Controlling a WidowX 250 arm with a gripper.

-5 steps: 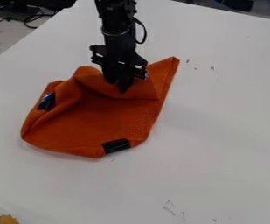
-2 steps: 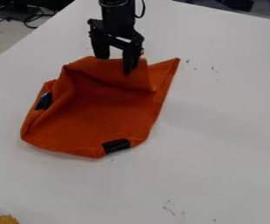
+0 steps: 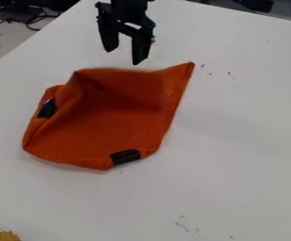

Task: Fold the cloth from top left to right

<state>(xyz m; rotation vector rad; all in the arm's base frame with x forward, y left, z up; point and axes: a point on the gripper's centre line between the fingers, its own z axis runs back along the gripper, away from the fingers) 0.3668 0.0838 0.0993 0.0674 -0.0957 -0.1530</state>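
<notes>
The gripper (image 3: pixel 124 56) hangs just above and behind the cloth's far edge, its two fingers spread apart with nothing between them. Below it the orange cloth (image 3: pixel 116 117) lies on the white table, apart from the fingers. A raised fold runs down the cloth's left side, and a pointed corner sticks out at its upper right. One black clip-like piece (image 3: pixel 47 108) sits at the left edge, and another black piece (image 3: pixel 125 156) is at the near edge.
The white table (image 3: pixel 236 141) extends around the cloth. At the bottom left corner is a yellow object (image 3: pixel 8 236) beside something dark. Cables (image 3: pixel 31 21) lie beyond the table's upper left edge.
The gripper has risen off the cloth toward the top of the view, and its fingers have opened. The cloth's far part, bunched under the gripper before, now spreads along the far edge.
</notes>
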